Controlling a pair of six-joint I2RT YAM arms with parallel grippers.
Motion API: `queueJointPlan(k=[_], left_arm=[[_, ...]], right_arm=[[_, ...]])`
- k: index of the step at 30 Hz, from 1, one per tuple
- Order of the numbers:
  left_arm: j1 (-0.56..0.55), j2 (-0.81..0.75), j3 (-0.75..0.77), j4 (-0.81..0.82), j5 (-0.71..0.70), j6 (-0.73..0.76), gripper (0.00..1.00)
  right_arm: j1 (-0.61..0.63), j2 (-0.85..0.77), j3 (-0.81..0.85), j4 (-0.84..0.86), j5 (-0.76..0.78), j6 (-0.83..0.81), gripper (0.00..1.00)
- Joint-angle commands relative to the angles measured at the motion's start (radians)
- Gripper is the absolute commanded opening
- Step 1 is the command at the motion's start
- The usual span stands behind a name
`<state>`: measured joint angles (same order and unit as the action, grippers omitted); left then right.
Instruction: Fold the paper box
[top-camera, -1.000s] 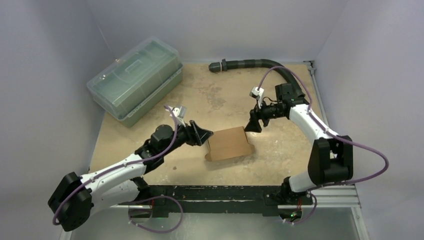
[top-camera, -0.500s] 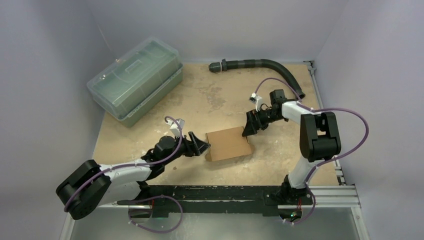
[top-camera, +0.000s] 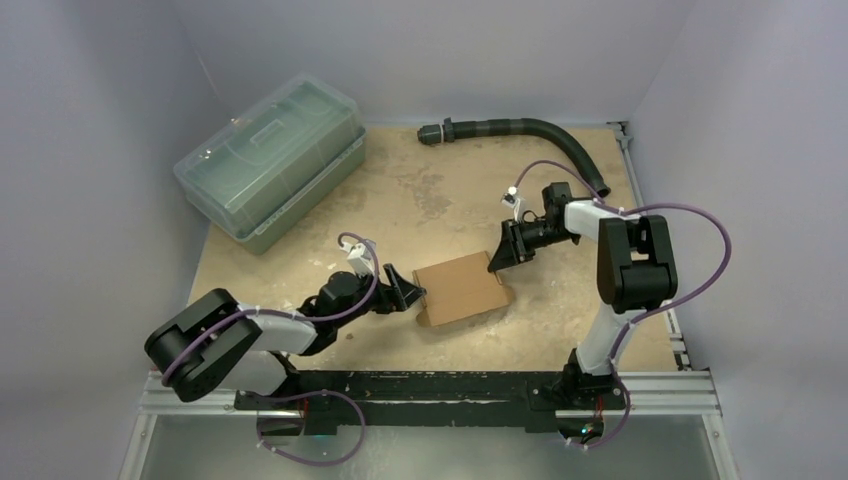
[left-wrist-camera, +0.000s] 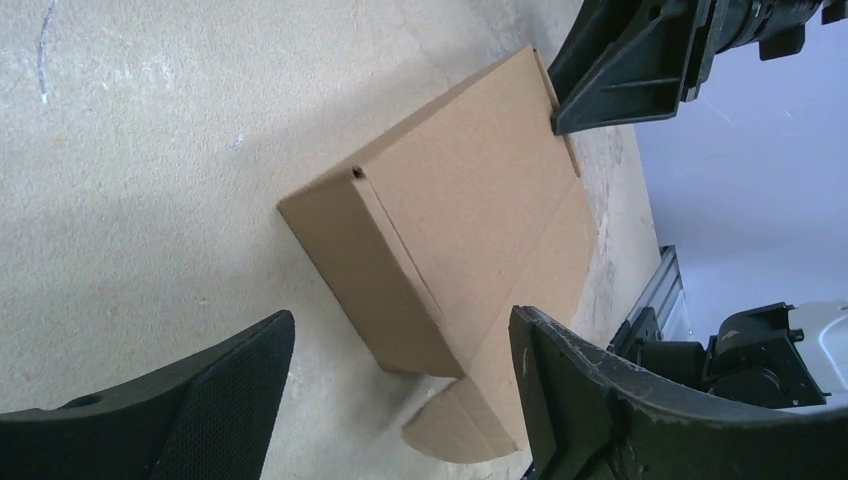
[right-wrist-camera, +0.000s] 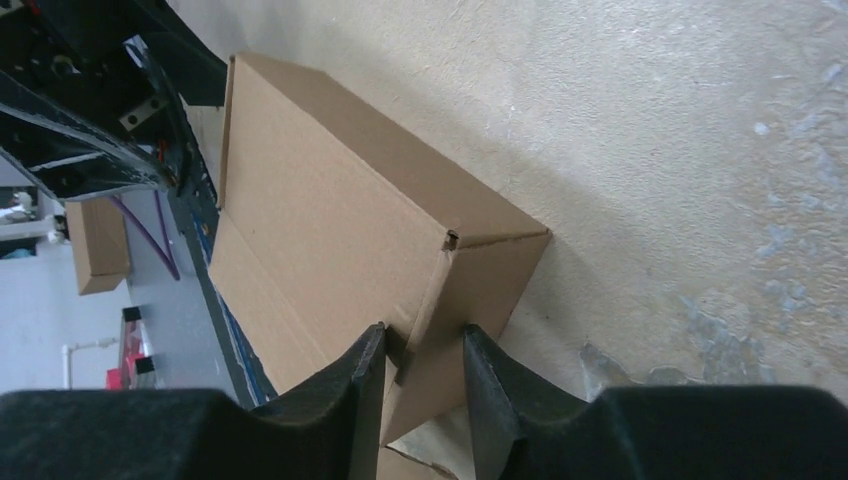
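Observation:
The paper box (top-camera: 460, 288) is a small brown carton lying flat mid-table, with a rounded tab (left-wrist-camera: 470, 425) sticking out at its near left corner. My left gripper (top-camera: 408, 293) sits low at the box's left end, open. In the left wrist view its fingers (left-wrist-camera: 215, 395) stand wide apart with the box (left-wrist-camera: 460, 220) just ahead of them, apart from both. My right gripper (top-camera: 497, 258) is at the far right corner. In the right wrist view it (right-wrist-camera: 425, 350) is still closing on the box (right-wrist-camera: 330, 220), one tip at the top panel and the other at the end wall.
A large clear greenish lidded bin (top-camera: 268, 160) stands at the back left. A black corrugated hose (top-camera: 510, 127) curves along the back edge. The metal rail (top-camera: 480, 385) carrying both arm bases runs along the near edge.
The left arm has dropped low and drawn in to the box's left end, its jaws wider. The right jaws narrowed onto the far right corner. The box turned slightly.

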<state>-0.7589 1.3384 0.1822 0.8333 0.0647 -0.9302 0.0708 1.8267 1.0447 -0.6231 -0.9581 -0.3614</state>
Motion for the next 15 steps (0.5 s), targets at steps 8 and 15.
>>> queueJointPlan(k=[8, 15], left_arm=[[0.008, 0.220, -0.032, 0.409, 0.079, -0.163, 0.79], [0.008, 0.396, -0.068, 0.668, 0.106, -0.298, 0.87]], right_arm=[[-0.050, 0.067, 0.044, -0.034, -0.036, -0.044, 0.28], [-0.068, 0.108, 0.054, -0.047, -0.058, -0.044, 0.26]])
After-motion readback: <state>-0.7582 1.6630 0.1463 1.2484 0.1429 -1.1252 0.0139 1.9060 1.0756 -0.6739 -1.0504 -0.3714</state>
